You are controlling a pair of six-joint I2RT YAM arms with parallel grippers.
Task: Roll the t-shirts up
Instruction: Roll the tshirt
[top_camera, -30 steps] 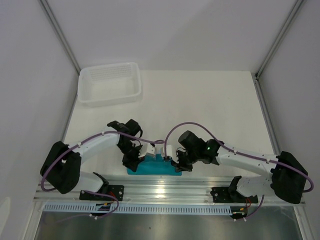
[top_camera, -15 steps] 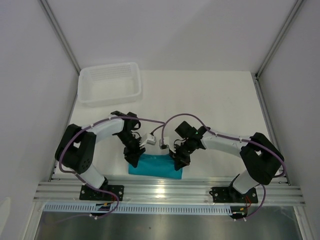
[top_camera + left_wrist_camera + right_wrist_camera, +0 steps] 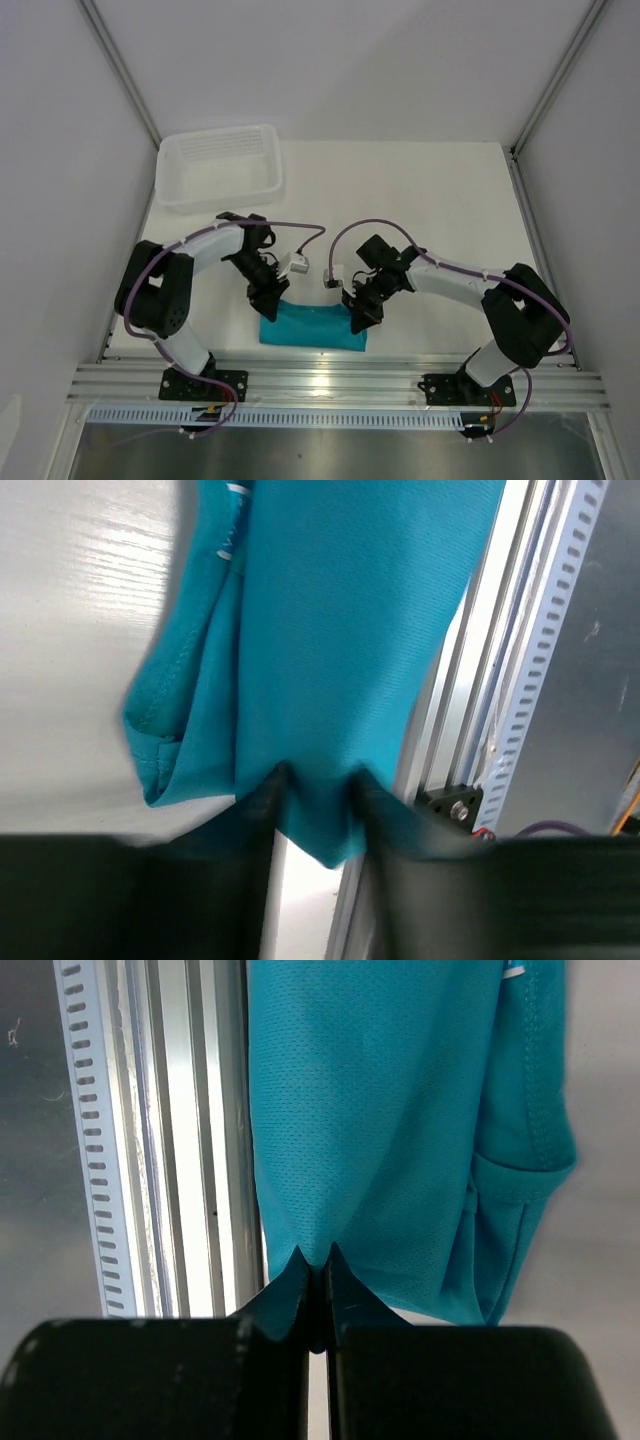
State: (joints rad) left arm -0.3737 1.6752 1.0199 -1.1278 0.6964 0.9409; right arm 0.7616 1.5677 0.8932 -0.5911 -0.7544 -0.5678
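T-shirt [image 3: 312, 328] lies folded into a band at the table's six o'clock, just beside the rail [image 3: 330, 380]. It looks soft, light and floppy, likely to sag and slide, so take the doubled ends, not one layer. Left gripper [image 3: 268, 303] at its ten o'clock corner, jaws parted around the hem. Right gripper [image 3: 358, 318] at two o'clock, pinched tight. Tray [image 3: 165, 185] sits at eleven.
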